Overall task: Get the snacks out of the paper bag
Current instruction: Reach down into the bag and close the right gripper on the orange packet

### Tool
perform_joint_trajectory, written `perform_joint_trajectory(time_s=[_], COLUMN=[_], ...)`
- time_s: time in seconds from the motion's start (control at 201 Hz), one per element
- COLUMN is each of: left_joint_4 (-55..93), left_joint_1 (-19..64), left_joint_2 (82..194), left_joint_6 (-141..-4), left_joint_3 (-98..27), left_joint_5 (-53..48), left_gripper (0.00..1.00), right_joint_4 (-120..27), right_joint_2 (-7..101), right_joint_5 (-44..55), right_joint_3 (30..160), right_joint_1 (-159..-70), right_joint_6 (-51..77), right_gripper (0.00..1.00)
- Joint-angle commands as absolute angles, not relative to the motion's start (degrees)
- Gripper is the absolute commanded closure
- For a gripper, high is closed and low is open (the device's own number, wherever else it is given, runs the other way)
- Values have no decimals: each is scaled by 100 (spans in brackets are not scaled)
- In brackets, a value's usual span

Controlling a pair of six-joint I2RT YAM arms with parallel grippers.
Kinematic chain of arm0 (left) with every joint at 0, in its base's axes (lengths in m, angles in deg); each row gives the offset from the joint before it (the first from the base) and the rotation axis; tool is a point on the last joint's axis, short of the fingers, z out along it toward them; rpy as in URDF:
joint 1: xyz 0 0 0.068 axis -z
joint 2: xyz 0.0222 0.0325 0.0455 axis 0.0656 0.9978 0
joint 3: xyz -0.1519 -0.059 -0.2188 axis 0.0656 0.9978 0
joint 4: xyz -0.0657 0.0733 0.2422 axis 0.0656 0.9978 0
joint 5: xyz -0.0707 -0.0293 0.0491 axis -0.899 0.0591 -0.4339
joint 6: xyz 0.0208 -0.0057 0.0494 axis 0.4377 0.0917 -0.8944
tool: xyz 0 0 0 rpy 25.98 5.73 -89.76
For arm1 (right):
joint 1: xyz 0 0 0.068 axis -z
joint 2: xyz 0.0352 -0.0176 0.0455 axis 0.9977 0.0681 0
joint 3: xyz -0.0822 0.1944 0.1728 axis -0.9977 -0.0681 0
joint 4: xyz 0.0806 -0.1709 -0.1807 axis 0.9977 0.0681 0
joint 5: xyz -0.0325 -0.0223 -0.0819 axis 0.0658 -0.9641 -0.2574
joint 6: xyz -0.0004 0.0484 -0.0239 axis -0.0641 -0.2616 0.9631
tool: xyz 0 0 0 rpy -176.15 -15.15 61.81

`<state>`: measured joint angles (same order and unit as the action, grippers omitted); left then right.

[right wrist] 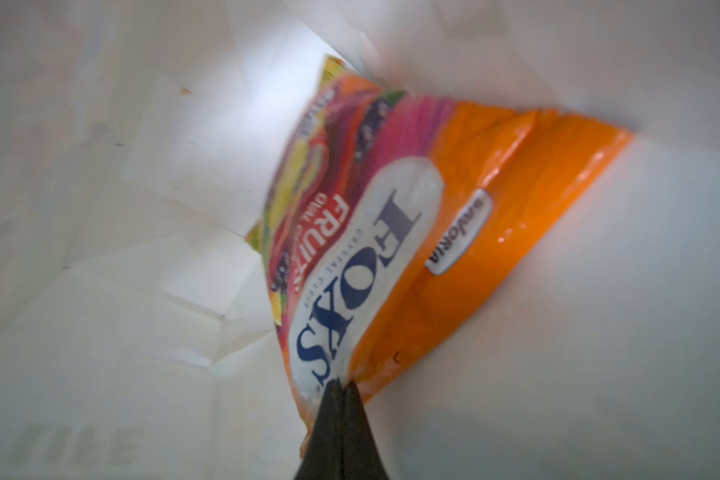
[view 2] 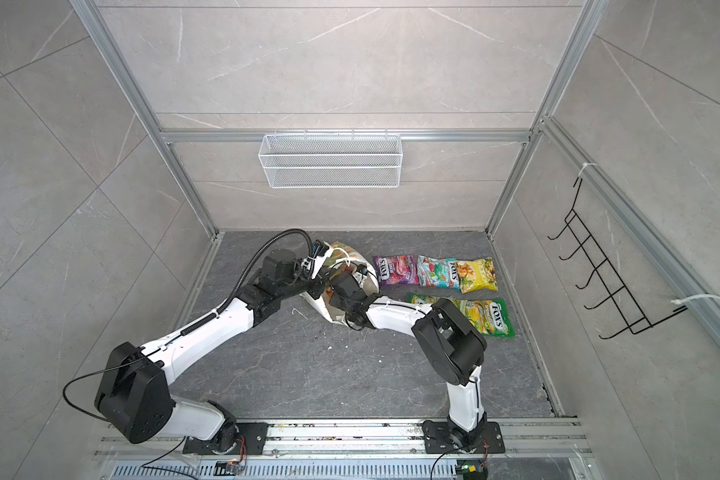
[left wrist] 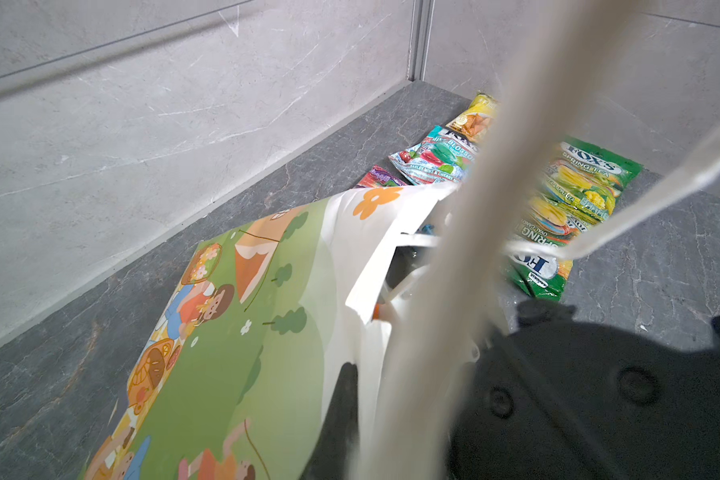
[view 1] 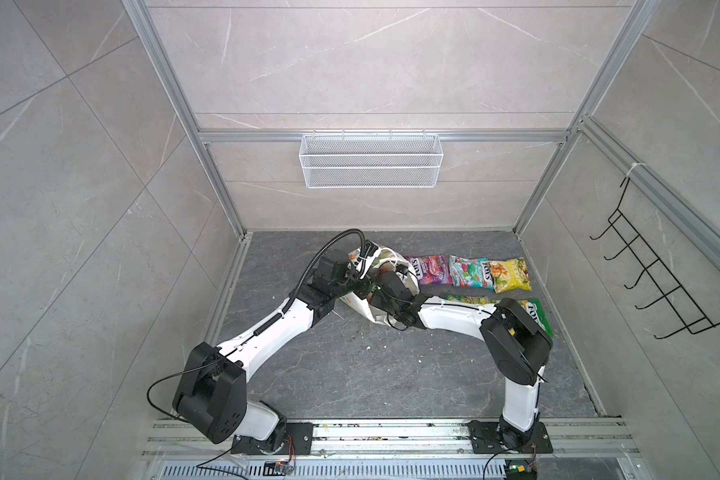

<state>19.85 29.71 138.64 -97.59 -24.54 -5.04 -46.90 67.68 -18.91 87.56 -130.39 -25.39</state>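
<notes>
Because the flat glossy orange FOX'S packet (right wrist: 454,208) looks light, limp and slippery, the right gripper (right wrist: 341,384) sensibly stays off the face, clamped on its edge.

The orange packet (right wrist: 495,208) is glossy plastic, the paper bag (right wrist: 142,291) matt and creased, the floor (view 1: 350,374) seemingly stone.

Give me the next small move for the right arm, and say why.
Probably draw the right hand slowly back out of the paper bag. It is shut on the very edge of the orange packet, which lies deep inside against the bag's white wall, so the grip looks made. The pinch is thin, so a gentle pull seems safer than a quick one.
</notes>
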Motion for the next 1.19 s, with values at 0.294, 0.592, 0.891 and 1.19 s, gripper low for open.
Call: perform_joint_trajectory(time_s=[0.294, 0.592, 0.891, 1.19], left_joint_4=[1641, 1670, 1729, 1721], left_joint_1=[2989, 2983, 2990, 2986], left_joint_2=[13966, 14015, 13975, 13957], left_joint_6=[-9646, -9626, -9615, -9616], left_joint_3=[-2629, -2708, -2719, -2709], left_joint_5=[-362, -340, -382, -425], left_gripper=[100, 100, 100, 100], right_joint_4=[-4387, -3979, -4128, -3981], right_joint_2=[5600, 5577, 6167, 6498], right_joint_5=[-1967, -1519, -672, -326], right_joint_3=[8300, 8551, 8729, 8849], right_joint_1=[-13025, -13022, -13020, -13020], right_joint_6=[-2112, -1770, -2197, -2917], right_gripper=[100, 90, 66, 50])
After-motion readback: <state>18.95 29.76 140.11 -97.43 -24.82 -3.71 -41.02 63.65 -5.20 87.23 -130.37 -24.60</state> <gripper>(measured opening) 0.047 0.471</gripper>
